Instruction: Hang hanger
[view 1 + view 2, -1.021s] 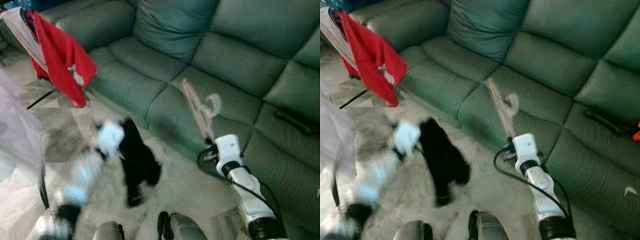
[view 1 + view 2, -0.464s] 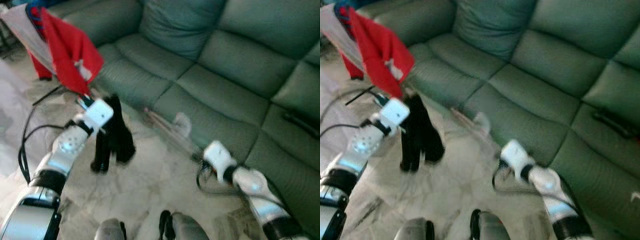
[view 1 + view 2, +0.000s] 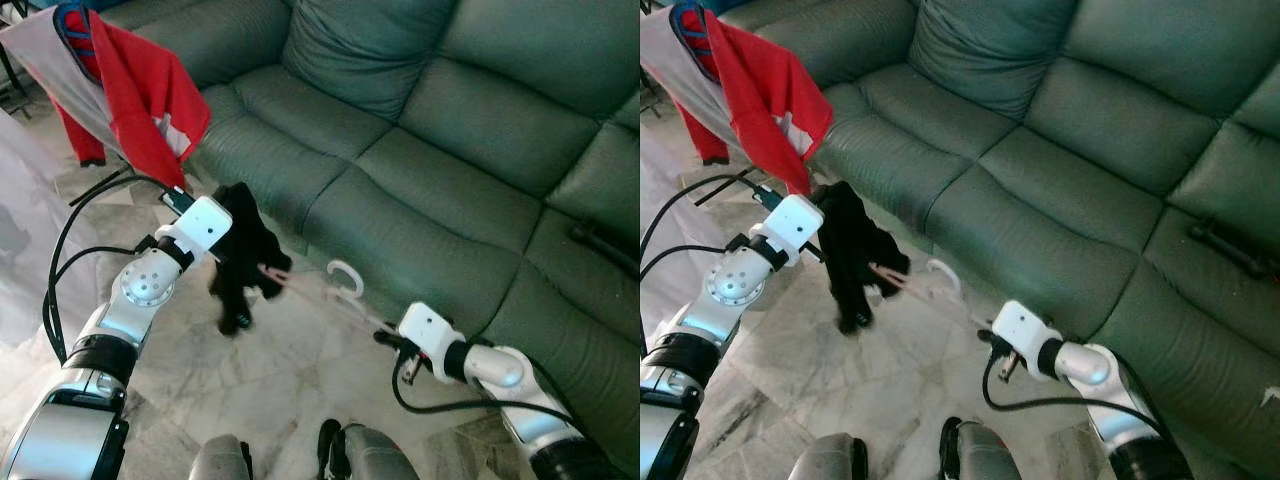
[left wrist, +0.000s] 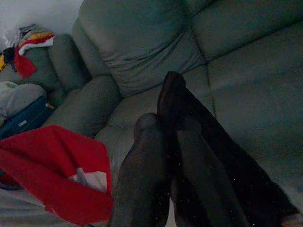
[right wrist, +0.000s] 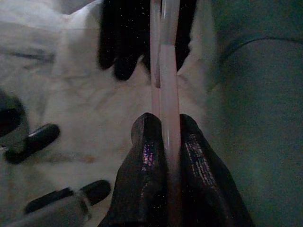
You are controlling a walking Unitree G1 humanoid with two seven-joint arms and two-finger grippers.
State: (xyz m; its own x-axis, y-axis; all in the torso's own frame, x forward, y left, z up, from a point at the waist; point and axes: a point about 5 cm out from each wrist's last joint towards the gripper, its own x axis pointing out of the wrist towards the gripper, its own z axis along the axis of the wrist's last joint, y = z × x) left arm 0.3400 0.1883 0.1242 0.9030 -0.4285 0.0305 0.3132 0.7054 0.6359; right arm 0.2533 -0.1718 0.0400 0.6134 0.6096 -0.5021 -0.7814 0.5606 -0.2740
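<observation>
A black garment (image 3: 243, 262) hangs above the marble floor in front of the sofa, with my left gripper (image 3: 230, 228) shut on its top. In the left wrist view its dark fingers (image 4: 142, 170) are wrapped in that cloth. My right gripper (image 3: 386, 338) is shut on one end of a pale pink hanger (image 3: 330, 292), which lies nearly level. The hanger's hook (image 3: 346, 274) points up and its far end touches the black garment. In the right wrist view the pink hanger (image 5: 165, 109) runs straight out between the fingers (image 5: 147, 156) toward the black garment (image 5: 118, 42).
A green leather sofa (image 3: 450, 150) fills the far side, with a dark slim object (image 3: 602, 246) on its right seat. A red and white garment (image 3: 140, 90) hangs on a rack at the far left. Pale cloth (image 3: 30, 250) lies at the left edge.
My left arm swung up and slightly left, lifting the black garment. My right gripper tipped the hanger from upright to nearly level, bringing its end against the garment. The camera also shifted.
</observation>
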